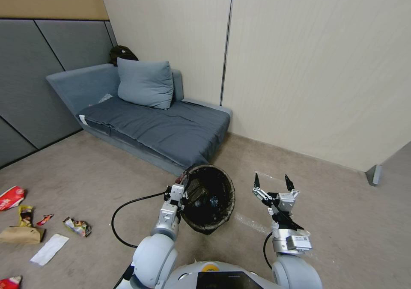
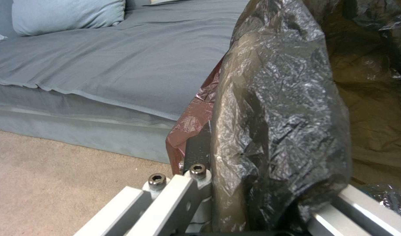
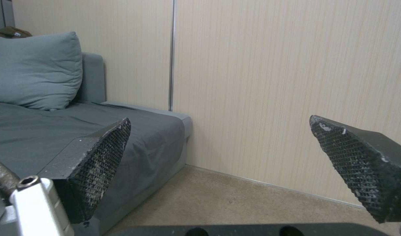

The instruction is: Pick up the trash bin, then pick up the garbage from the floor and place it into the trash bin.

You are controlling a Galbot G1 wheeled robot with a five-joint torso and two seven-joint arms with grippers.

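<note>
Now the bin is in hand, with the litter yet to be gathered.
Left tool [image 1: 183, 189] is clamped on the lined rim of the trash bin [image 1: 208, 198], held off the floor; right tool [image 1: 272, 182] hangs wide open and empty. Next calls for turning toward the garbage [image 1: 25, 224] lying well to the left.

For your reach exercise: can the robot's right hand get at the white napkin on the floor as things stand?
Probably not: the open right hand is up on the robot's right, while the white napkin lies far left, beyond the left hand gripping the trash bin.

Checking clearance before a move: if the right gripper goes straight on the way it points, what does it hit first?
Nothing close. The open right gripper points over bare carpet toward the beige wall; the sofa lies beside that line. Depth is unclear.
</note>
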